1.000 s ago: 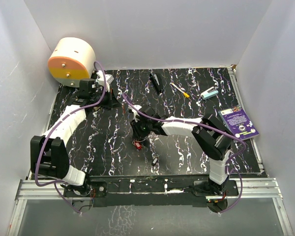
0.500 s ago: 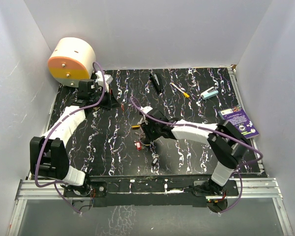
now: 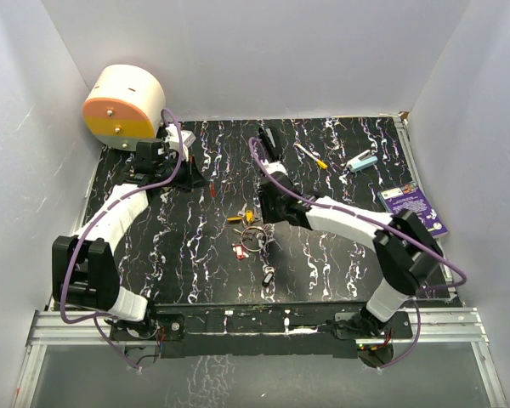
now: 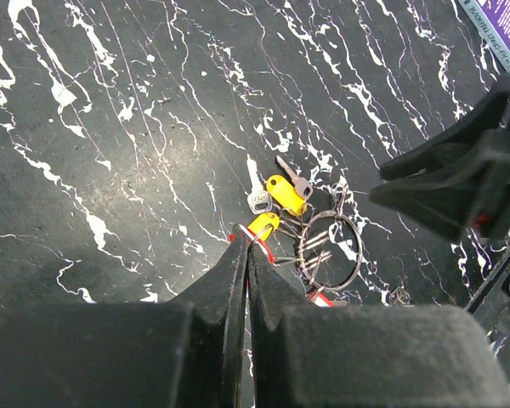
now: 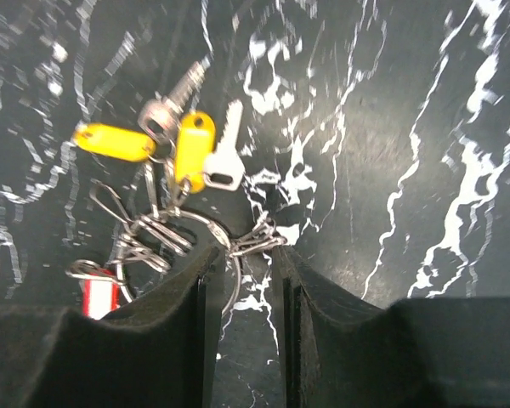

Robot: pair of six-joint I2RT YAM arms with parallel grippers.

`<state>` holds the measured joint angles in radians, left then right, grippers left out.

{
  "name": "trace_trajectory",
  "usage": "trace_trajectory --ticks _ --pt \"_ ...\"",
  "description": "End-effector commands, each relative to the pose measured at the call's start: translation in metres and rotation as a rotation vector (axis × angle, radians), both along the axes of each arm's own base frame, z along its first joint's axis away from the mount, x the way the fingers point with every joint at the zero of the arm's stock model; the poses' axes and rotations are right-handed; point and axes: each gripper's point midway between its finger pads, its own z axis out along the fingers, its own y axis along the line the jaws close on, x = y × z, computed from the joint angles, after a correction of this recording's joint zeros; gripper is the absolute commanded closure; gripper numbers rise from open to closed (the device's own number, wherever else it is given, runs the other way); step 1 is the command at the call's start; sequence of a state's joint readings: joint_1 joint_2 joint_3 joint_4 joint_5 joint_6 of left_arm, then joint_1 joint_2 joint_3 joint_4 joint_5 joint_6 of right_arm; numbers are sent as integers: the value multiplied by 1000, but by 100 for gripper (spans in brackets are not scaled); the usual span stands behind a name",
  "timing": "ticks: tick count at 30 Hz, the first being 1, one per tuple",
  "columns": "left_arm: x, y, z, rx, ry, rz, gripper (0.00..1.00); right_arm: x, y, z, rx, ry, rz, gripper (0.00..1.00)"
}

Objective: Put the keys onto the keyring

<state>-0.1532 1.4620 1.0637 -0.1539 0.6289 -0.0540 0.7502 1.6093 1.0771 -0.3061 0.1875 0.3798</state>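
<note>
Right gripper [image 5: 242, 253] hovers right over the keyring [image 5: 200, 218], fingers apart. Yellow keys [image 5: 194, 151] lie just beside it. Left gripper [image 4: 243, 246] is pinched together, well away from it.

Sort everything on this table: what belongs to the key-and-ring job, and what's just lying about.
For the job: keyring; yellow-tagged keys; red-tagged key; black-headed key.
Lying about: round cream-and-orange drum; black bar; yellow-tipped white stick; teal item; purple card.
</note>
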Motion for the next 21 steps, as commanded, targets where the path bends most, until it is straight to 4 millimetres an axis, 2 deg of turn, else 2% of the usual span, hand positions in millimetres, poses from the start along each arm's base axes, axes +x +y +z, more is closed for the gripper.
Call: trace_trajectory --ticks 1,10,12,15,21 --pt "-3 -1 27 -22 -87 -19 100 -8 5 -27 13 124 -62 67" --pt "-4 -1 29 -28 -92 -24 100 -8 11 -38 31 186 -102 67" --pt "-3 -2 30 -28 -93 -24 100 -11 12 -54 15 223 -99 68" --pt "-3 -2 31 -30 -95 -25 100 -11 15 -63 16 243 -93 67" --pt "-4 -1 30 -25 -95 -23 100 4 11 -73 -4 232 -101 67"
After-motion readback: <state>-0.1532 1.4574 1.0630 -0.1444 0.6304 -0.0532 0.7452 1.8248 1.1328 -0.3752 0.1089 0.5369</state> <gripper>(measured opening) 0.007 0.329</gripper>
